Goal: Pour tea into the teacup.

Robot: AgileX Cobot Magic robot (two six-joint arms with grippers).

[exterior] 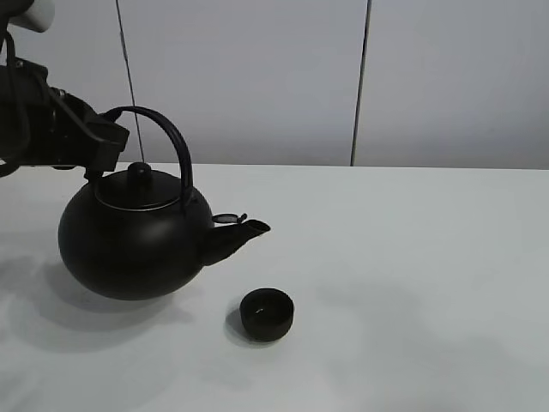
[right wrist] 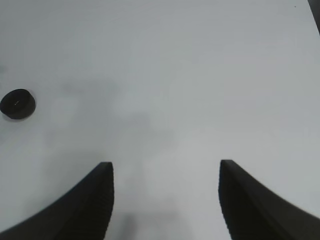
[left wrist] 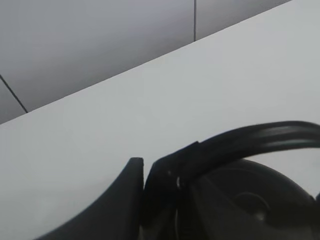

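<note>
High view first. Shows the left gripper (exterior: 110, 142) at the upper left of the frame, clamped on the arched handle (exterior: 171, 142) of the black kettle (exterior: 129, 245), near the handle's left foot. Puts the kettle in the left half of the frame, with little or no tilt, spout (exterior: 242, 233) aimed right toward the centre. Cannot tell whether raised clear of the white table (exterior: 429, 275) or resting on it. Finds the teacup (exterior: 267, 314) at lower centre, upright on the table, below and slightly right of the spout tip, apart from the kettle and well apart from the left gripper. Shows no stream from the spout, and gives no way of telling from the cup's dark inside whether any tea is in there. Judging from that: past the grasping, short of the tipping and pouring, perhaps needing a small shift first to bring the spout over the cup. Shows nothing of the right gripper.

Left wrist view next. Shows the left gripper (left wrist: 145, 172) with its fingers (left wrist: 120, 210) nearly together, pinching the end of the handle (left wrist: 260, 135), with the kettle's lid (left wrist: 250, 200) just beyond. No teacup here.

Right wrist view last. Shows the right gripper (right wrist: 165, 200) spread wide, nothing between its fingers (right wrist: 95, 205), hanging over bare table (right wrist: 200, 75). Catches the teacup (right wrist: 17, 103) small and off to one side, well apart from that gripper
</note>
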